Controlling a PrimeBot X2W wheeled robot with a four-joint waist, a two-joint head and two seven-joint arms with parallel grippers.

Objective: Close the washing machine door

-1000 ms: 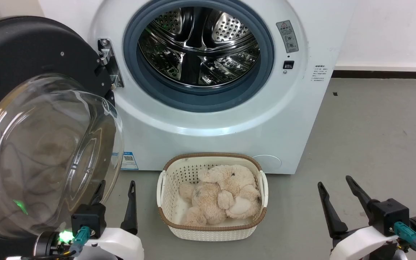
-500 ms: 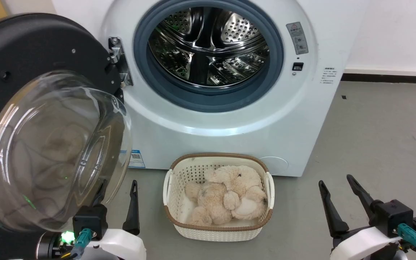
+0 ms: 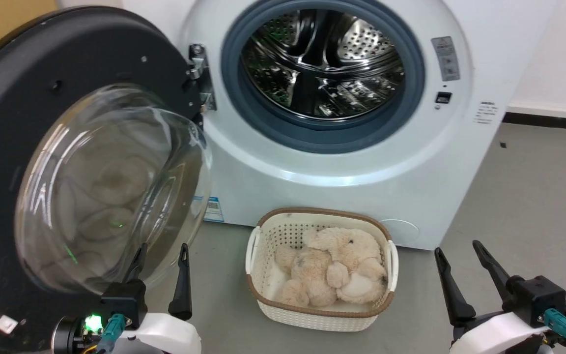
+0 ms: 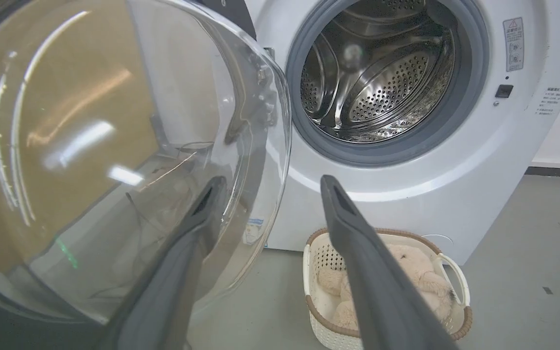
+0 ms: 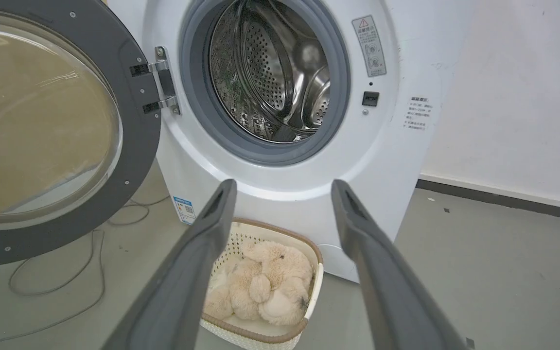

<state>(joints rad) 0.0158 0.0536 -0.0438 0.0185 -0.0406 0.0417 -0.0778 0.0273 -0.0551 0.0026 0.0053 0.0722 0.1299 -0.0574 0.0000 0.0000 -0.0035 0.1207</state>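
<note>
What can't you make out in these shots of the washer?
- Head view: the washing machine door is cut off by the left edge, its outer face turned away.
- Head view: one finger of the left gripper overlaps the glass dome; contact cannot be told.
- Head view: the warning label on the washing machine is too small to read.
- Left wrist view: a finger hides part of the basket.

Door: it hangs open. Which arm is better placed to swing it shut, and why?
Left, probably. The left gripper, fingers open, is right beside the door, at its glass bowl. The right gripper, fingers open too, lies beyond the basket, well away from it.
</note>
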